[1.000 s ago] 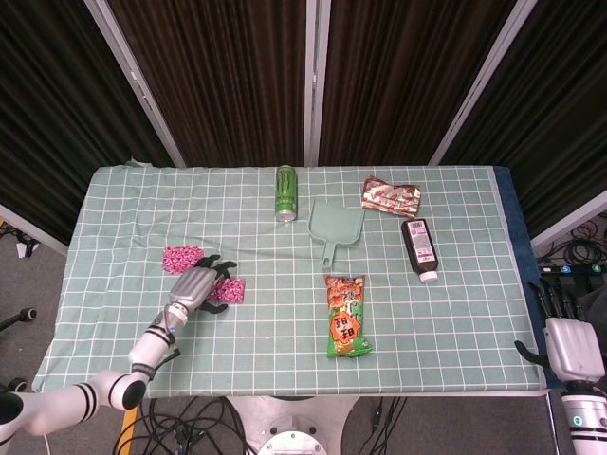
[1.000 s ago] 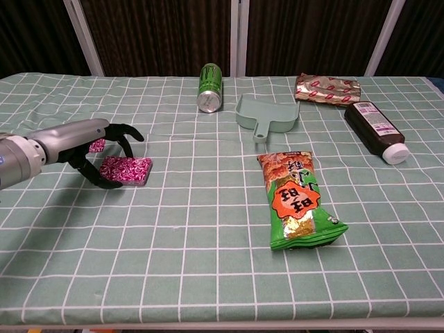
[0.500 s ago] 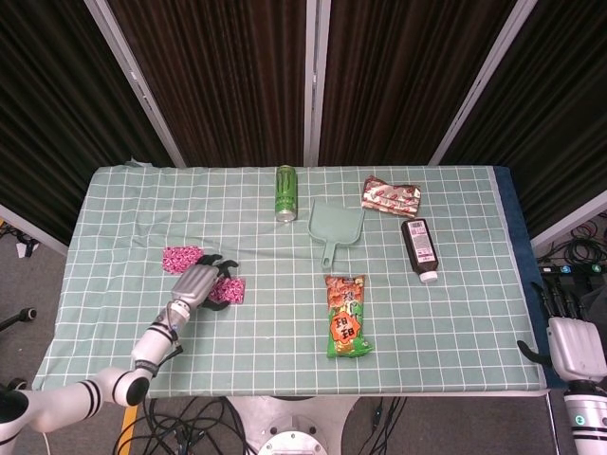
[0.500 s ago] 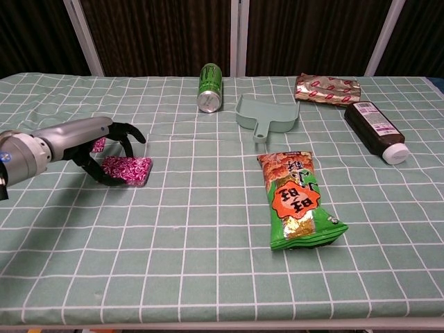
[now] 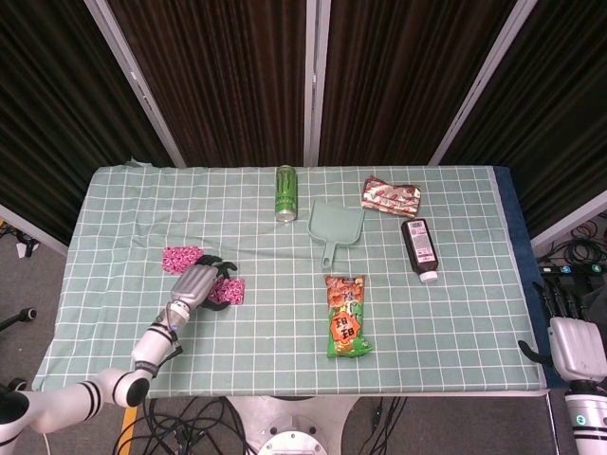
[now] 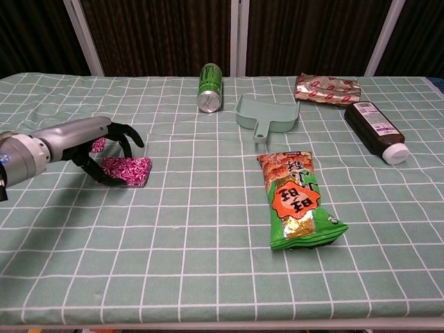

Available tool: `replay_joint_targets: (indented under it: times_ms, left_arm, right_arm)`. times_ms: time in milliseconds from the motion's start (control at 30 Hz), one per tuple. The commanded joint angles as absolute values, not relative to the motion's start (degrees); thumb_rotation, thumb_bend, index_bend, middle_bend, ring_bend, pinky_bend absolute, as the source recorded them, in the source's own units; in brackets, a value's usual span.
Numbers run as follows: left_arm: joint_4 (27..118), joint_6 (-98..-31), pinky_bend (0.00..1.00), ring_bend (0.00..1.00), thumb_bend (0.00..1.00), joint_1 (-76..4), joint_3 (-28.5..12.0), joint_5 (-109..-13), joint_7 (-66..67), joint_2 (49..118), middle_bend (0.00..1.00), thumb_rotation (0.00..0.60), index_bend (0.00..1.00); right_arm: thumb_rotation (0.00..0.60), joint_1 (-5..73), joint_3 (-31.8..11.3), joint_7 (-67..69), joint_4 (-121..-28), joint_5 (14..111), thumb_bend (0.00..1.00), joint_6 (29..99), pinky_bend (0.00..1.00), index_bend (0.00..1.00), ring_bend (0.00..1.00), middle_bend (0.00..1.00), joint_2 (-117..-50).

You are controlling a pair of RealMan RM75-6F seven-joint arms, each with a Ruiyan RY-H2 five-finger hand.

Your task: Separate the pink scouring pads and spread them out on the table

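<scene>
One pink scouring pad (image 5: 230, 291) (image 6: 127, 171) lies flat on the green checked cloth at the left. A second pink pad (image 5: 180, 258) (image 6: 97, 145) lies just behind it, mostly hidden by my hand in the chest view. My left hand (image 5: 195, 283) (image 6: 103, 143) arches over the near pad's left end, fingers spread above it and the thumb down at its edge, with no clear grip on it. My right hand (image 5: 573, 343) hangs off the table's right side, fingers straight and apart, holding nothing.
A green can (image 5: 286, 193) lies at the back centre beside a pale green dustpan (image 5: 334, 227). A snack bag (image 5: 346, 316) lies mid-table, with a dark bottle (image 5: 419, 248) and a red-and-silver packet (image 5: 390, 196) to the right.
The left hand shifted slightly over the near pad; both pads stay where they were. The right hand barely moved.
</scene>
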State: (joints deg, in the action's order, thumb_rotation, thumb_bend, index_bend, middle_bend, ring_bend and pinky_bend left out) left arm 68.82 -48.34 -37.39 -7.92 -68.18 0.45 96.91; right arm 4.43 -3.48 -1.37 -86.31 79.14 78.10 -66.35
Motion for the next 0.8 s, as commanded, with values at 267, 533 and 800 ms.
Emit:
replay_joint_targets:
  times_ms: [267,533,800]
  left_arm:
    - [70.27,-48.36,0.1,0.13,0.24,-37.18,-8.25,-67.87,-0.01,95.5,0.41,0.6,0.26]
    - [71.3,-47.88,0.1,0.15,0.25,-38.38,-9.68,-67.05,1.2,93.79,0.42,0.6,0.28]
    - [71.38,-45.97,0.1,0.15,0.25,-41.89,-12.52,-64.93,3.67,93.45,0.42,0.6,0.28]
  right_arm:
    - [0.6,4.44,-3.47,-1.79,-86.63,79.09,0.1,78.04,0.0,0.0,0.0,0.0,-66.23]
    - [0.6,4.38,-3.47,-1.94,-87.01,79.16,0.1,78.2,0.0,0.0,0.0,0.0,-66.1]
    - [0.6,4.3,-3.55,-1.63,-86.96,79.16,0.1,78.38,0.0,0.0,0.0,0.0,-66.1]
